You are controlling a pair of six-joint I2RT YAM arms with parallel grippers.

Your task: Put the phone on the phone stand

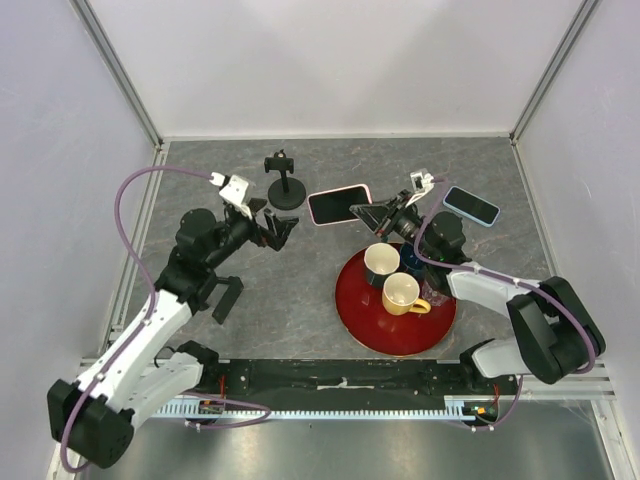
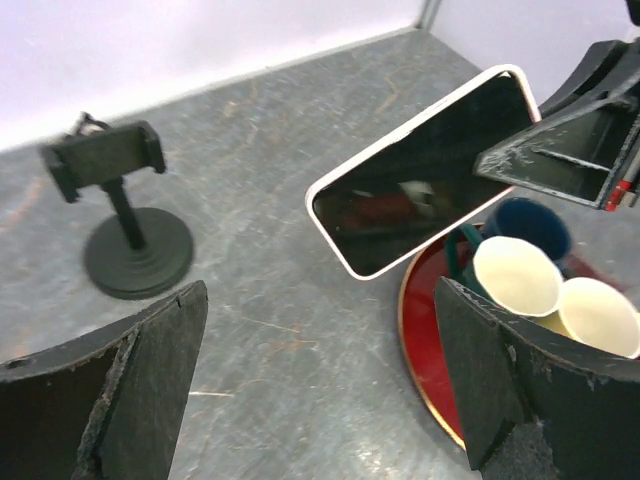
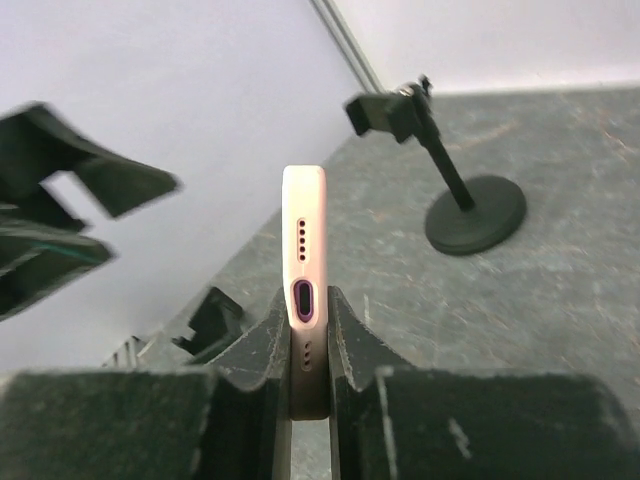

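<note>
While your left gripper (image 1: pixel 278 231) hangs with its fingers spread and nothing between them, it points toward the lifted phone, likely ready to steady or take it. Just beyond it the phone stand (image 1: pixel 285 183) sits upright on the grey, stone-veined worktop (image 1: pixel 300 290). The stand is matte black, with a round weighted base, a thin post and a small clamp cradle on top, and the cradle is unfilled. Just right of the stand, the phone (image 1: pixel 338 204) is off the worktop, screen up and tilted, not touching the stand. It's a thin slab of glossy black glass with a pale pink rounded rim. Your right gripper (image 1: pixel 372 212) is clamped on its short port end, edge-on between the black pads. The long free end reaches toward the stand, and most of the body is left free for the cradle. Nearer the arm bases, a shiny red round tray (image 1: pixel 360 320) carries a dark green mug with a cream inside (image 1: pixel 381 262), a yellow mug (image 1: pixel 402 294) and a dark blue mug (image 1: pixel 410 258). They are glazed, bunched together, and not part of the job. Far right, a second phone (image 1: pixel 471 205) with a light blue rim lies flat on the worktop, well apart from the stand.
</note>
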